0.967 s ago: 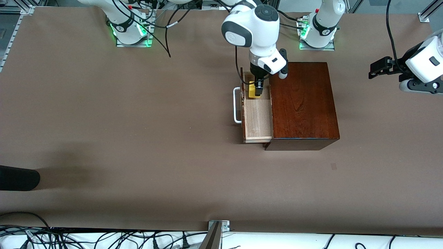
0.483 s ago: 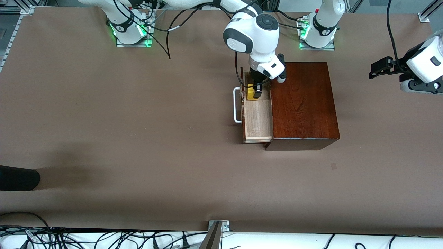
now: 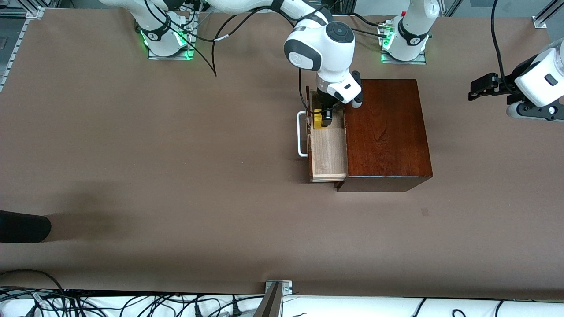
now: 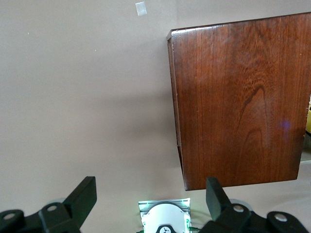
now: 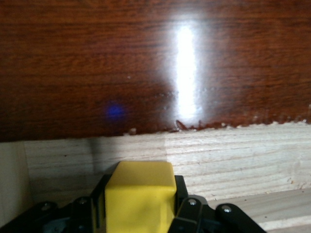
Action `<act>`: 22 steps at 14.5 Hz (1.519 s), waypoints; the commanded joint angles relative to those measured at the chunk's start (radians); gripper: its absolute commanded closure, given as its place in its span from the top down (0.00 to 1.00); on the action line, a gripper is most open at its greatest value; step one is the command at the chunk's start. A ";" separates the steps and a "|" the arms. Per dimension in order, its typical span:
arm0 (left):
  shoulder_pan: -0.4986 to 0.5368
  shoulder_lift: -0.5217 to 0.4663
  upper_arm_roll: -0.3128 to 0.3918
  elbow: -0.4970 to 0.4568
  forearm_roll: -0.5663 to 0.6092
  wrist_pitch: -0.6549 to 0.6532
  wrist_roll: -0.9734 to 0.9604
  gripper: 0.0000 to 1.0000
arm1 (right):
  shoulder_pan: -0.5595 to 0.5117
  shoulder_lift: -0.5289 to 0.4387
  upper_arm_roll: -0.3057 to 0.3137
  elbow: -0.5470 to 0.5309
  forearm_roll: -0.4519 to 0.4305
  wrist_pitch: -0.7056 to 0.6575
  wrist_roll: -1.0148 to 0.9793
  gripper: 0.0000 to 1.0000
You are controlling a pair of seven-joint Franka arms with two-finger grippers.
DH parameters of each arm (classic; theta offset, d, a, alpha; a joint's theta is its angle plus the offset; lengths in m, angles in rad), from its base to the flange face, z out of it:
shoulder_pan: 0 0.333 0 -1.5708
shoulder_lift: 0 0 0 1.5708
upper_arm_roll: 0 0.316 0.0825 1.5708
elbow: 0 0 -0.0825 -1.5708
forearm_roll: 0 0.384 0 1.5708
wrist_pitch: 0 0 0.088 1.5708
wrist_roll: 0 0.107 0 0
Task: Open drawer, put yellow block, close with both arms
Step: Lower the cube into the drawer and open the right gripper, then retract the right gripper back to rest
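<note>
The drawer [image 3: 328,152] stands pulled out of the mahogany box [image 3: 385,132], its white bar handle [image 3: 301,134] toward the right arm's end. My right gripper [image 3: 322,119] is shut on the yellow block [image 3: 317,121] and holds it low inside the drawer's end nearest the robot bases. In the right wrist view the yellow block [image 5: 141,199] sits between the black fingers [image 5: 181,194], with the drawer's pale wood [image 5: 233,160] and the box front just past it. My left gripper [image 3: 478,88] is open and empty, up in the air past the box at the left arm's end; it [image 4: 150,196] frames bare table.
A dark rounded object [image 3: 22,226] lies at the table's edge at the right arm's end. The arm bases [image 3: 403,42] stand along the table's edge farthest from the front camera. Cables and a metal bracket [image 3: 277,290] run along the nearest edge.
My right gripper has lowered with the yellow block deeper into the drawer. The left gripper has barely shifted.
</note>
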 commanded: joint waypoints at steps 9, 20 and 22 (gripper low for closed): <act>0.003 0.015 -0.010 0.028 -0.026 -0.016 0.010 1.00 | -0.014 0.001 -0.005 0.036 0.008 -0.006 0.003 1.00; 0.016 0.023 0.002 0.028 -0.053 -0.016 0.012 1.00 | -0.302 -0.341 -0.008 0.036 0.153 -0.299 0.066 1.00; 0.016 0.023 0.002 0.026 -0.055 -0.014 0.010 1.00 | -0.406 -0.390 -0.008 0.036 0.189 -0.308 0.061 1.00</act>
